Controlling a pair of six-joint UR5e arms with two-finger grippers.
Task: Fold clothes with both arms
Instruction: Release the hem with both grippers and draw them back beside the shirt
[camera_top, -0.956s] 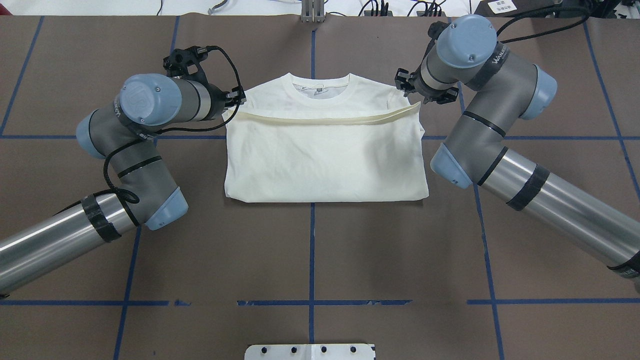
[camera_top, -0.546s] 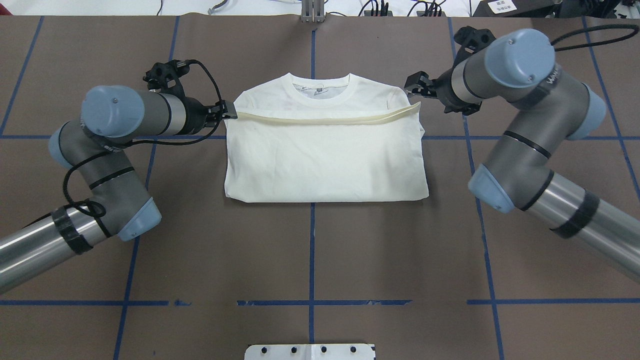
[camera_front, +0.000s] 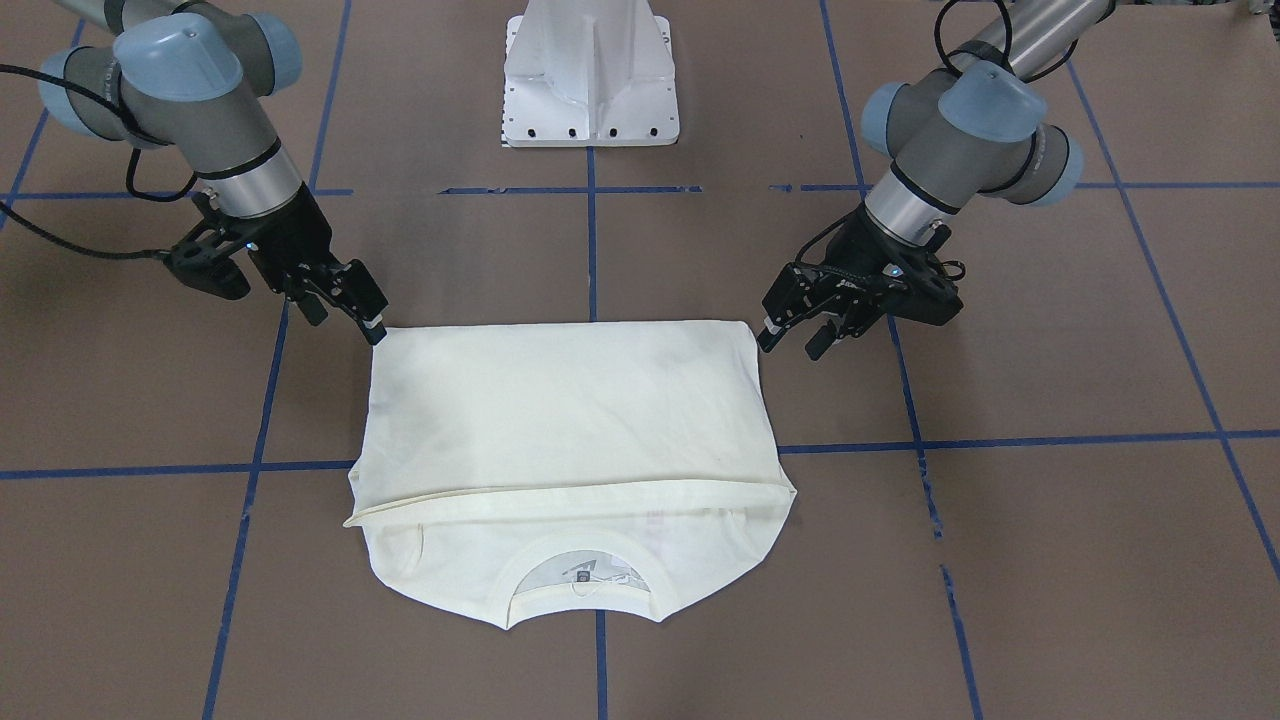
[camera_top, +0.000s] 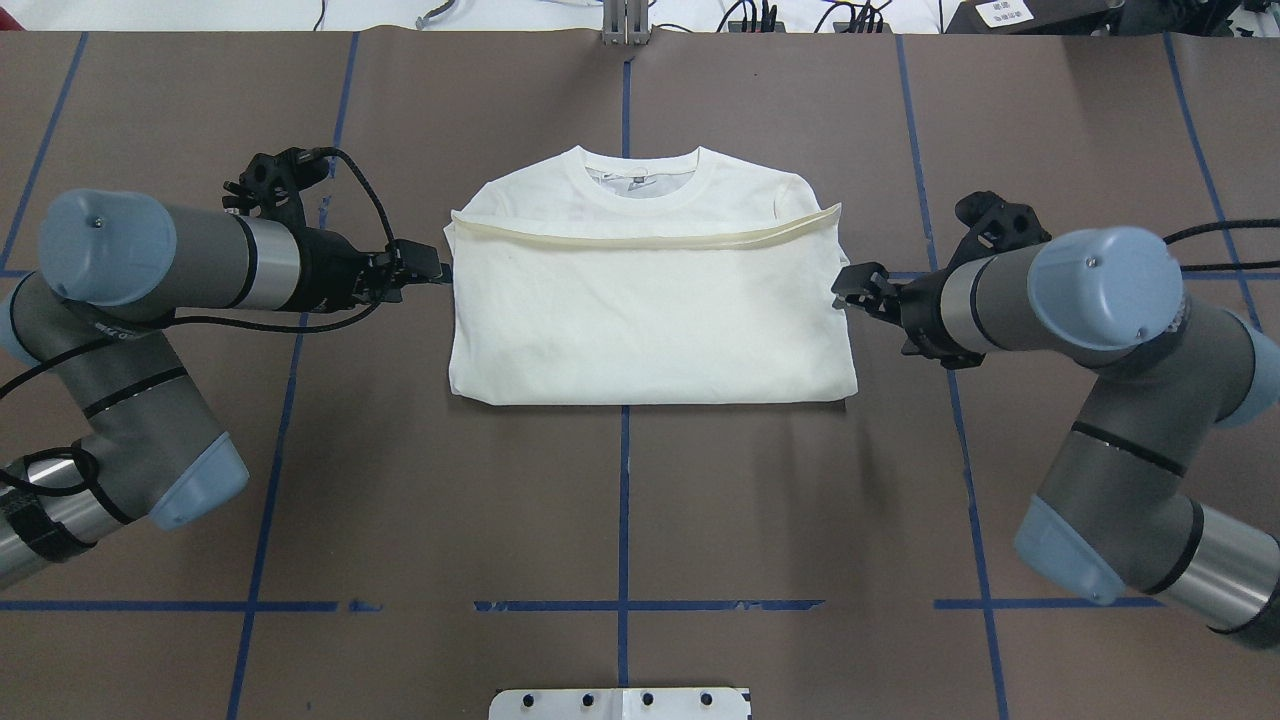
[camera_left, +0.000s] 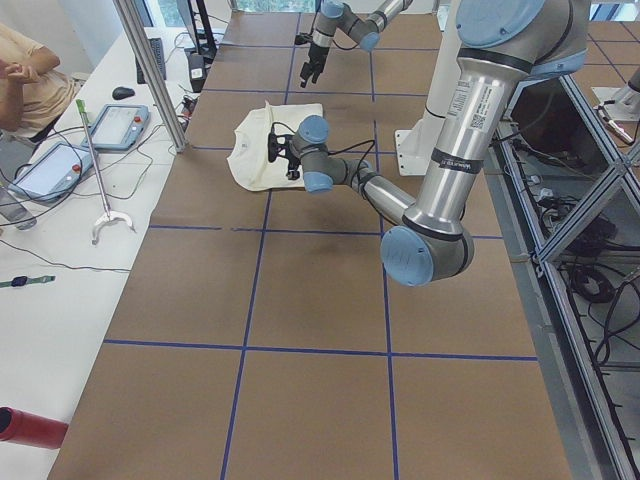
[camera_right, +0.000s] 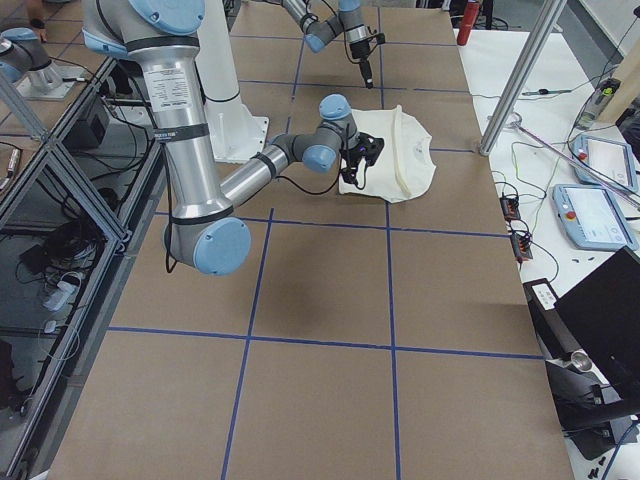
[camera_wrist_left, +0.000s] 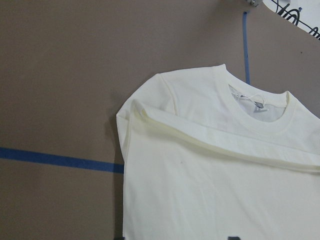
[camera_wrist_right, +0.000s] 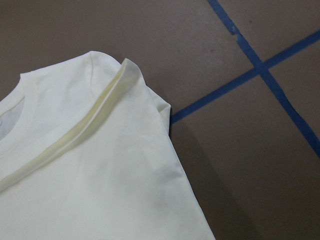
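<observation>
The cream T-shirt (camera_top: 650, 310) lies folded flat in the middle of the table, collar (camera_top: 640, 160) at the far side. Its hem edge (camera_top: 640, 241) lies across just below the collar. The cat print is hidden. It also shows in the front view (camera_front: 570, 420) and both wrist views (camera_wrist_left: 215, 175) (camera_wrist_right: 90, 175). My left gripper (camera_top: 428, 271) hovers just off the shirt's left edge, open and empty; in the front view (camera_front: 795, 338) its fingers stand apart. My right gripper (camera_top: 852, 290) hovers just off the right edge, open and empty, also in the front view (camera_front: 350, 310).
The white pedestal base (camera_front: 590, 90) stands at the robot's side of the table. Blue tape lines (camera_top: 623, 500) cross the brown mat. A side table beyond the far edge holds a silver grabber pole (camera_left: 95, 165), tablets (camera_left: 118, 125) and cables, with a person seated there.
Both grippers have drawn away from the hem corners, outward and back toward the robot. The elbows have swung wide. The shirt has not moved.
</observation>
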